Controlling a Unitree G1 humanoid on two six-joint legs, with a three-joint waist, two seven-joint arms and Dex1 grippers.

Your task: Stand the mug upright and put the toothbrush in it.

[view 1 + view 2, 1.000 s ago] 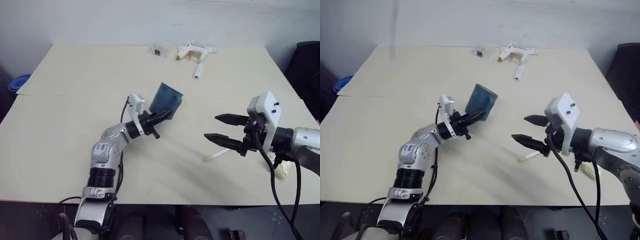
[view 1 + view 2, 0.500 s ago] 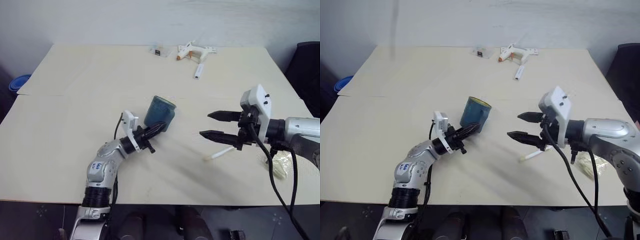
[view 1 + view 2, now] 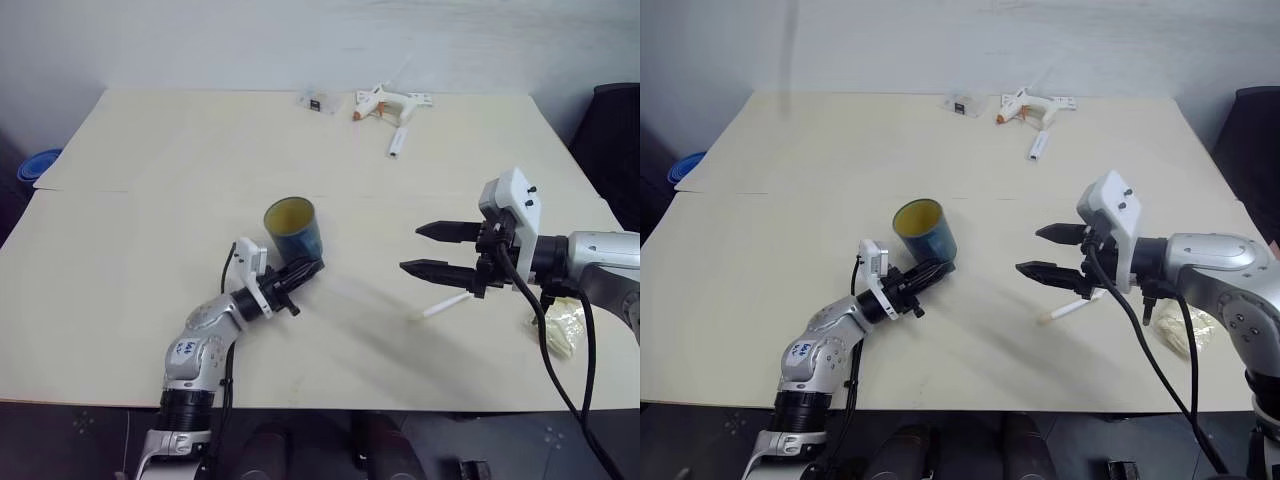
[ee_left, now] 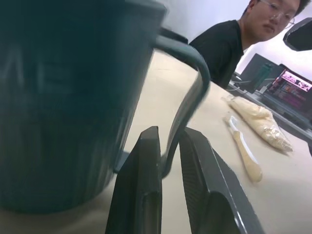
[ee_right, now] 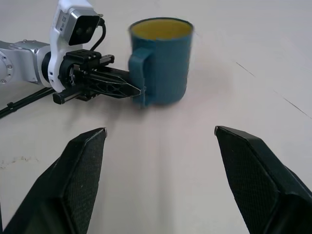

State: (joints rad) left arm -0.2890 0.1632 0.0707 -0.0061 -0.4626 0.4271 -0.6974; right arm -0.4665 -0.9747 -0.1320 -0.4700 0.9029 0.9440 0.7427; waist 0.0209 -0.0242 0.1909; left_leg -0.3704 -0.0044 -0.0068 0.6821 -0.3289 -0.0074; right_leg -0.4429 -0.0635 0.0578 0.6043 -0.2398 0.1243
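The mug stands upright near the middle of the table, its mouth open to the top with nothing above it. At its 5 o'clock side the left gripper sits against the handle, blocking that approach. From 3 o'clock bare tabletop runs to the right gripper, whose fingers are spread wide above the table. The toothbrush lies at 5 o'clock from those fingers, a bag further right. Toward 12 o'clock the far edge holds a glue gun, a tube and a small packet; the table's 9 o'clock side is open.
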